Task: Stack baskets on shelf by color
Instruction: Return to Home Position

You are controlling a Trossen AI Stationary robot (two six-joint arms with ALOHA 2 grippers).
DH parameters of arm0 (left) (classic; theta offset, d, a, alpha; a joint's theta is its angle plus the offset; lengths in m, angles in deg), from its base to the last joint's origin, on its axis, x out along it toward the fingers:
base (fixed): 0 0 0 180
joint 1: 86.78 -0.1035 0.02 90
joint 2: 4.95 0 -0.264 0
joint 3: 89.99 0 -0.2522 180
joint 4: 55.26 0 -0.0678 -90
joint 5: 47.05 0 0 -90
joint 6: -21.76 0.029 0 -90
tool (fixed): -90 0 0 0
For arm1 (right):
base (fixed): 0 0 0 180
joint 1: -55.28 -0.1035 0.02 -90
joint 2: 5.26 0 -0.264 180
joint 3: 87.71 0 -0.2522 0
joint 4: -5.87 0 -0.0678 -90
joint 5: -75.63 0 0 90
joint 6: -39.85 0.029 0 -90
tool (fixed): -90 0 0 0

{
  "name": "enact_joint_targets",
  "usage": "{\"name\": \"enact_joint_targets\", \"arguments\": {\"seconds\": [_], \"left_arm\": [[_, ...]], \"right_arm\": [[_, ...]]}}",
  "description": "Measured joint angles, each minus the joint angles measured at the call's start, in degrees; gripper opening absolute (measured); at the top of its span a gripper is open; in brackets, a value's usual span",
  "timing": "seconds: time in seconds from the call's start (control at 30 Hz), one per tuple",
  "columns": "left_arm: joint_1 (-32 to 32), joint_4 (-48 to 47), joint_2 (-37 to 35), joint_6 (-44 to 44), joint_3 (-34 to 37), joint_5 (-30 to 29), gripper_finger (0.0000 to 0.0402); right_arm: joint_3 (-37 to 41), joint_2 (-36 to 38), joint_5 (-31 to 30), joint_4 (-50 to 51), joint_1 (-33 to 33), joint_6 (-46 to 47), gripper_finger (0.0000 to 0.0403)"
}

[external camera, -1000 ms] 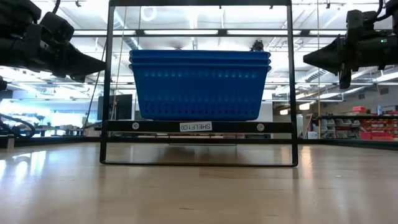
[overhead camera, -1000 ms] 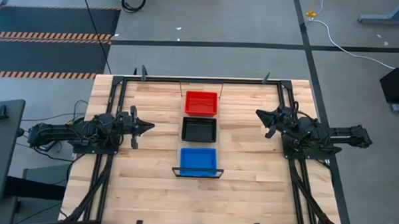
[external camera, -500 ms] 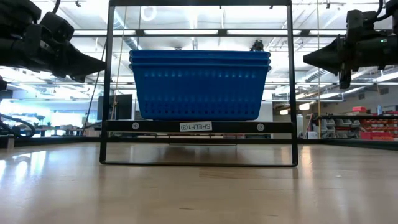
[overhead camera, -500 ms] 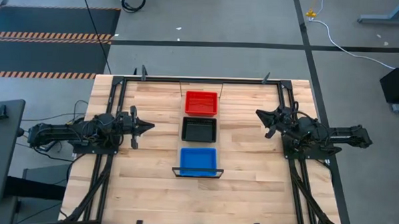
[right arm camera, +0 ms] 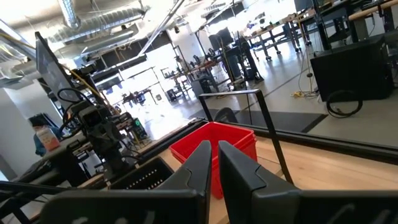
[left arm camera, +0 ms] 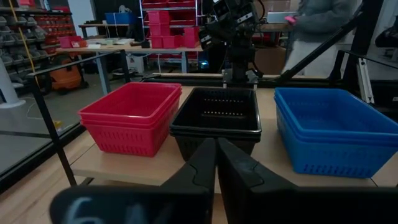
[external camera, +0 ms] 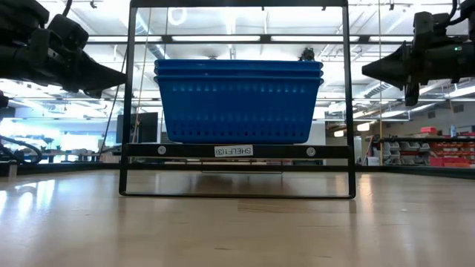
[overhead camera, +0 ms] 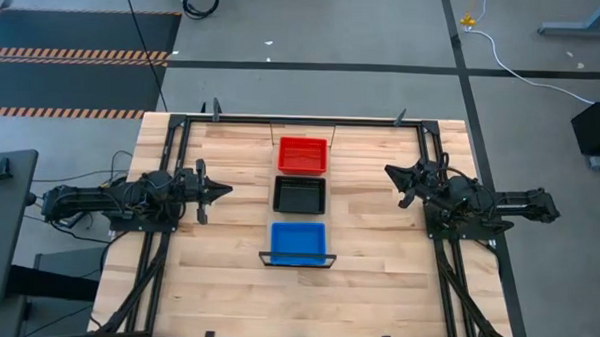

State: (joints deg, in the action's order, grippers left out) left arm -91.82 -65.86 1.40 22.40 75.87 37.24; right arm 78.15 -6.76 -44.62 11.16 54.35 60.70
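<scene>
Three basket stacks on shelf, left tool and right tool narrow, person beyond table.

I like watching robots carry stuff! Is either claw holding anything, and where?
Nothing is held. The left gripper and right gripper are shut and empty, either side of the long light-wood shelf.

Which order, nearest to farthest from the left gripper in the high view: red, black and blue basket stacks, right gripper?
1. Black basket stack, middle of the shelf, facing the left gripper.
2. Red basket stack, one end, and blue basket stack, other end: too close to call.
3. Right gripper, across the shelf.
</scene>
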Motion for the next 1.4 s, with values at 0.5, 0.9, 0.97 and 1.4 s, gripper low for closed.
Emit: {"name": "enact_joint_targets", "arguments": {"seconds": [0.5, 0.9, 0.97, 1.4], "left_arm": [[0.0, 0.0, 0.0, 0.0, 0.0, 0.0, 0.0031], [0.0, 0.0, 0.0, 0.0, 0.0, 0.0, 0.0029], [0.0, 0.0, 0.0, 0.0, 0.0, 0.0, 0.0032], [0.0, 0.0, 0.0, 0.0, 0.0, 0.0, 0.0025]], "right_arm": [[0.0, 0.0, 0.0, 0.0, 0.0, 0.0, 0.0034], [0.0, 0.0, 0.0, 0.0, 0.0, 0.0, 0.0034], [0.0, 0.0, 0.0, 0.0, 0.0, 0.0, 0.0034], [0.0, 0.0, 0.0, 0.0, 0.0, 0.0, 0.0034]]}}
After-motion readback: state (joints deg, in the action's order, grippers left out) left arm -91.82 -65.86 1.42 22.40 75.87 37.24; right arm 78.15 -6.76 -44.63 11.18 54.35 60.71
